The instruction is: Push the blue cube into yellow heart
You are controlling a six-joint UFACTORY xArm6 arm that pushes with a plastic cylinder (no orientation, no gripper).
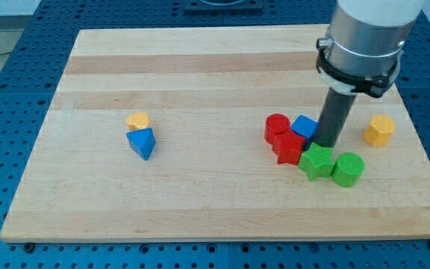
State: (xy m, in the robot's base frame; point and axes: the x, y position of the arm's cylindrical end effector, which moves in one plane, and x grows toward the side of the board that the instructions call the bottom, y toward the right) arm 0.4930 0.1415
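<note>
The blue cube point(303, 125) sits right of centre, wedged between a red cylinder point(276, 127) and my rod. The yellow heart point(137, 120) lies far to the view's left, touching a blue triangular block point(142, 142) just below it. My tip point(325, 144) rests on the board at the blue cube's right edge, just above the green star-shaped block point(317, 161).
A red star-shaped block point(289, 148) sits below the blue cube. A green cylinder point(348, 169) stands right of the green star. A yellow hexagonal block point(379, 130) lies near the board's right edge point(424, 149).
</note>
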